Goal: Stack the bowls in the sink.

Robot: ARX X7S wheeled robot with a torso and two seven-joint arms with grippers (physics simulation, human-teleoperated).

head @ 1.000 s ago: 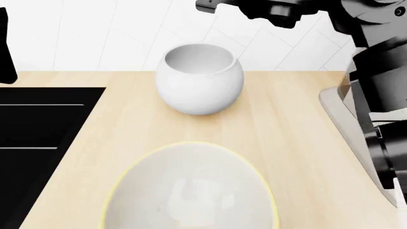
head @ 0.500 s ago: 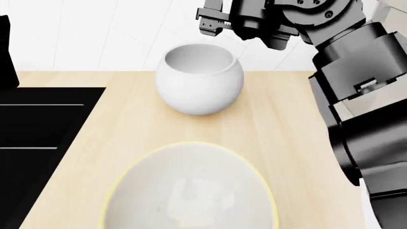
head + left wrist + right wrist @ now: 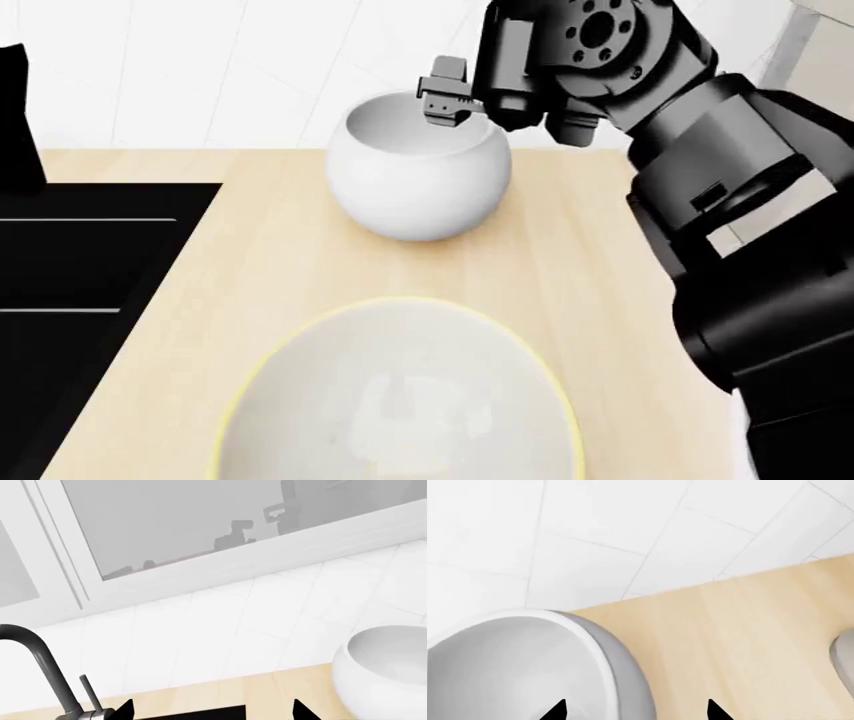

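The deep white bowl [image 3: 418, 170] stands upright on the wooden counter near the wall, also seen as bowl [image 3: 514, 665] and bowl [image 3: 390, 672]. The shallow cream bowl with a yellowish rim [image 3: 400, 400] sits nearer me on the same counter. The black sink [image 3: 80, 280] lies to the left, with its edge [image 3: 193, 715] in the left wrist view. My right gripper [image 3: 501, 112] is open at the white bowl's far right rim. Its tips [image 3: 635, 711] straddle that rim, one over the inside and one outside. My left gripper [image 3: 212, 712] is open above the sink's back edge, holding nothing.
A steel faucet [image 3: 47, 670] rises at the sink's back. White tiled wall [image 3: 200, 70] runs behind the counter, with a window above it in the left wrist view. Bare wooden counter [image 3: 587, 260] lies between the bowls and my right arm.
My right arm has come down and to the left, bringing its open gripper from above to the white bowl's rim. Neither bowl has moved.
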